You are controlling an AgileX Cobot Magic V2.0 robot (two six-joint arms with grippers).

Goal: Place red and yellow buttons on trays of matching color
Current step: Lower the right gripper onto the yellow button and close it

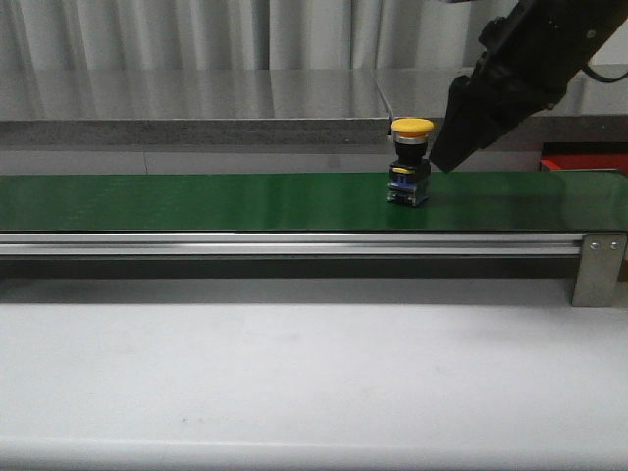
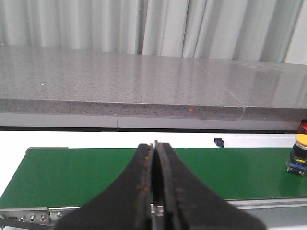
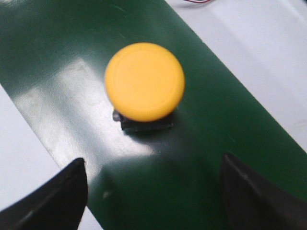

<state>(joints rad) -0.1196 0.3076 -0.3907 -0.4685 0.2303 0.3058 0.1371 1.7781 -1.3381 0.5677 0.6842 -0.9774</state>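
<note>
A yellow button (image 1: pixel 411 160) with a black and blue base stands upright on the green conveyor belt (image 1: pixel 196 201), right of centre. My right gripper (image 1: pixel 444 157) hangs open just right of it and slightly above the belt. In the right wrist view the yellow button (image 3: pixel 145 81) lies ahead of the right gripper (image 3: pixel 152 162), outside the wide gap between the fingers (image 3: pixel 53 201). My left gripper (image 2: pixel 154 143) is shut on nothing, over the belt's other end; the yellow button (image 2: pixel 300 155) shows far off there. A red tray (image 1: pixel 584 159) peeks out at the right. The red button and the yellow tray are out of view.
The belt has a metal side rail (image 1: pixel 294 243) with an end bracket (image 1: pixel 599 267) in front of it. A white table (image 1: pixel 294 373) lies in front. A grey stone ledge (image 1: pixel 196 123) runs behind the belt. A small black object (image 2: pixel 218 142) sits beyond the belt.
</note>
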